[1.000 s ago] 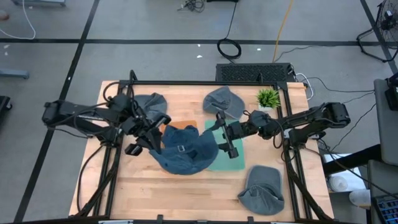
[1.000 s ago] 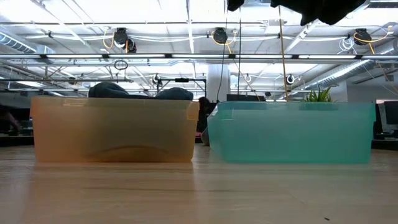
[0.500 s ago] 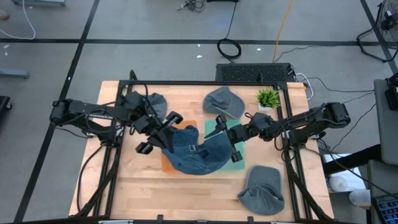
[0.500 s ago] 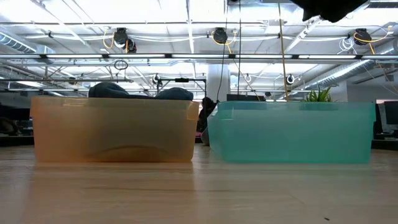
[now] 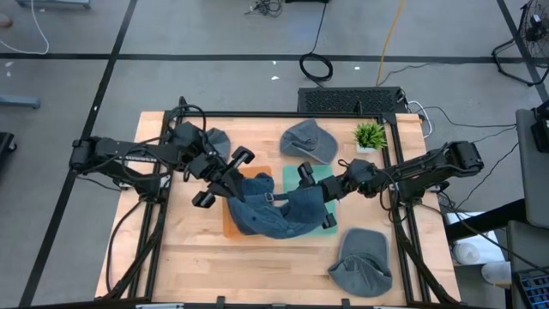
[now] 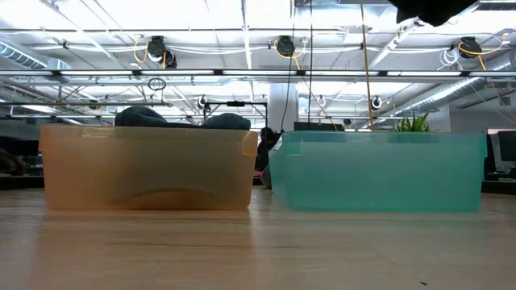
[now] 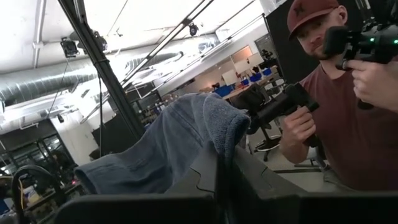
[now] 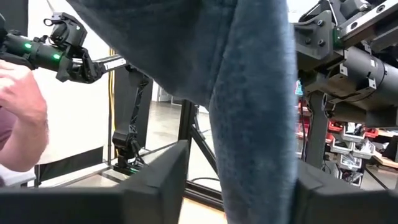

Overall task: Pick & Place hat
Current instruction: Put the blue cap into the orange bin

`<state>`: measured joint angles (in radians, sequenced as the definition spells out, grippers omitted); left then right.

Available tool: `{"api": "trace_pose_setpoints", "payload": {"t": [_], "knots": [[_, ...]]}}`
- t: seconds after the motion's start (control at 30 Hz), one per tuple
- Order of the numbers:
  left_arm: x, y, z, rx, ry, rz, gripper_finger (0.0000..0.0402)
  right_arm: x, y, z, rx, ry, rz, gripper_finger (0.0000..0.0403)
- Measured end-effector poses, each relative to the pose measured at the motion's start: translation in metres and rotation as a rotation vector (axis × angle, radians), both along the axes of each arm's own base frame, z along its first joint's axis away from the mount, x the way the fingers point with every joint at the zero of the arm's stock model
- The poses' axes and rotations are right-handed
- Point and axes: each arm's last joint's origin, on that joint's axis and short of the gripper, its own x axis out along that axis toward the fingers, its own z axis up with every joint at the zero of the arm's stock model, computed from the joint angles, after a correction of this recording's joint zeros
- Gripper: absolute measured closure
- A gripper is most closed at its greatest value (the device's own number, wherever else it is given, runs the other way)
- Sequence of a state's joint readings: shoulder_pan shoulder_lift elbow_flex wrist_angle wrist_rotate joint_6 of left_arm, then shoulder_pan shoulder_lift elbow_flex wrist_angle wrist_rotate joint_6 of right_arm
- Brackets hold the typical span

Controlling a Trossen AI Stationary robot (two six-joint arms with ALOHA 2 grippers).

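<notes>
The dark blue hat (image 5: 268, 210) hung above the orange bin (image 6: 145, 167) and the teal bin (image 6: 377, 171), stretched between both arms over the desk (image 5: 197, 266). The left hand (image 5: 225, 178) was closed tight on one edge of it. The right hand (image 5: 319, 197) had the other edge between its half-parted fingers.

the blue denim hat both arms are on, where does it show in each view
High view: the blue denim hat hangs mid-table between the left gripper and the right gripper, over the orange bin and the teal bin.
Low view: not in it; both bins show.
Left wrist view: centre, draped over the jaws.
Right wrist view: centre, hanging between the jaws.
Shared landmark: the two bins.
</notes>
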<state>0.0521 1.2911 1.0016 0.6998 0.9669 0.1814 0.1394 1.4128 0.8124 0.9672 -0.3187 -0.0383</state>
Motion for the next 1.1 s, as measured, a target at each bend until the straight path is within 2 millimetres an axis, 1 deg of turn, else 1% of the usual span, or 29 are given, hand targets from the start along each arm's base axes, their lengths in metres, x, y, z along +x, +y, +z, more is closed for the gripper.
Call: {"api": "trace_pose_setpoints", "payload": {"t": [0.27, 0.33, 0.57, 0.67, 0.77, 0.87, 0.97, 1.1], "knots": [[0.000, 0.000, 0.000, 0.002, -0.006, 0.004, 0.0387, 0.000, 0.000, -0.001, -0.011, 0.005, 0.008, 0.0369], [0.000, 0.000, 0.000, 0.003, -0.007, 0.006, 0.0384, 0.000, 0.001, -0.001, -0.033, -0.002, 0.012, 0.0392], [0.001, 0.001, -0.002, -0.036, 0.057, 0.028, 0.0331, 0.000, 0.000, -0.001, -0.054, -0.013, -0.014, 0.0399], [0.002, 0.001, -0.002, -0.044, 0.070, 0.027, 0.0317, 0.000, 0.000, -0.001, -0.051, -0.015, -0.022, 0.0400], [0.003, 0.002, -0.001, -0.114, 0.108, 0.094, 0.0303, 0.000, 0.000, 0.000, -0.051, -0.026, -0.024, 0.0401], [0.001, 0.004, 0.003, -0.162, 0.114, 0.164, 0.0283, -0.004, -0.001, 0.005, -0.045, -0.045, -0.032, 0.0402], [-0.002, 0.007, 0.004, -0.189, 0.145, 0.171, 0.0254, -0.008, -0.003, 0.009, -0.045, -0.030, -0.040, 0.0402], [-0.009, 0.010, 0.007, -0.204, 0.182, 0.177, 0.0204, -0.015, -0.005, 0.016, -0.035, 0.001, -0.089, 0.0402]]}}
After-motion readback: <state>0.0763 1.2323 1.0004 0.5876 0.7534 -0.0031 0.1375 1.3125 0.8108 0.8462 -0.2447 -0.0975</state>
